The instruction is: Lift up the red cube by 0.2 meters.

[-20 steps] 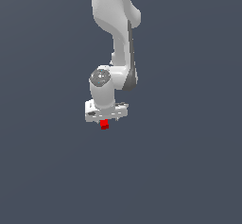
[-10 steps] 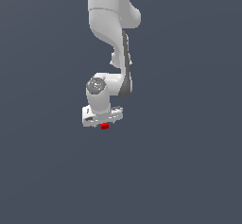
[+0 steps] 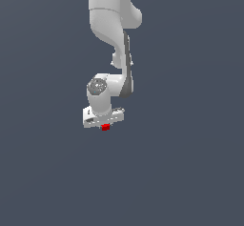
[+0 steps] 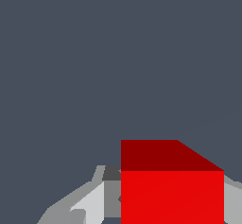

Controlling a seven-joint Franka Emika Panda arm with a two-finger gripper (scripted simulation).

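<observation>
The red cube (image 3: 106, 127) is a tiny bright red block just under the white hand of my arm in the exterior view. It fills the near part of the wrist view (image 4: 171, 190), with a darker red side above a bright face. My gripper (image 3: 105, 126) is shut on the cube, with a grey finger (image 4: 90, 204) against one side of it and another finger (image 4: 232, 199) at the other side. The fingertips themselves are hidden by the hand in the exterior view.
The plain dark grey ground (image 3: 190, 172) fills the rest of both views. My white arm (image 3: 112, 25) reaches down from the top of the exterior view.
The hand has moved a little down and toward the exterior view's left, and the arm has shifted its pose. The fingers have closed on the cube.
</observation>
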